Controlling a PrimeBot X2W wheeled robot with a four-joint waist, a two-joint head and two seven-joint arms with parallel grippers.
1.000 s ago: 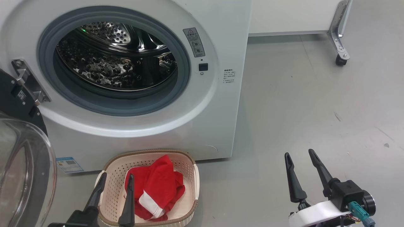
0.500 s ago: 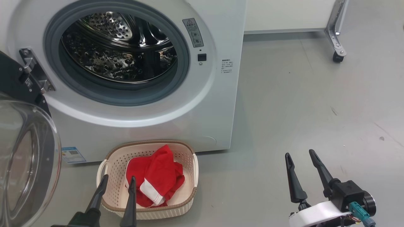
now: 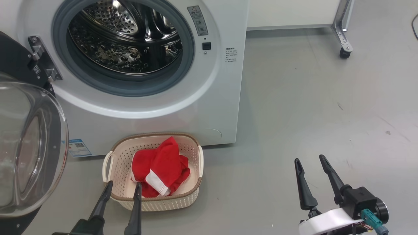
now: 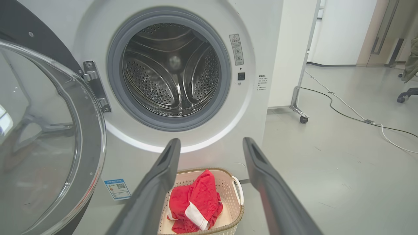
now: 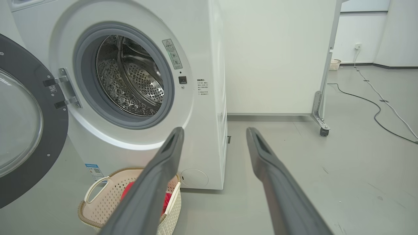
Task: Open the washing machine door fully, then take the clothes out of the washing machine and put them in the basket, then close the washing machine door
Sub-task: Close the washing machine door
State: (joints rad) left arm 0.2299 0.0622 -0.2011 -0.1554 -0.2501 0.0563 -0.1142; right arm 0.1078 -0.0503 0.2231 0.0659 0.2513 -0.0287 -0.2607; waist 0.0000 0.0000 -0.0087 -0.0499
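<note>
Two grippers sit low at the near edge of the head view, fingers pointing up and away. The left gripper (image 3: 124, 183) has its fingers spread with nothing between them, its tips overlapping the near rim of the basket (image 3: 153, 134). The right gripper (image 3: 309, 158) (pale wrist band and teal plug behind it) is likewise wide apart and empty over bare floor, well off to the right. The clothes (image 3: 160, 166) lie heaped in the basket, which stands just before the washing machine (image 3: 183, 107). The washing machine door (image 3: 32, 147) hangs swung out on the left. The left wrist view looks straight into the steel drum (image 4: 169, 71) and shows cables (image 4: 367, 121) trailing across the floor beyond. The right wrist view shows the machine's side panel (image 5: 217, 98).
</note>
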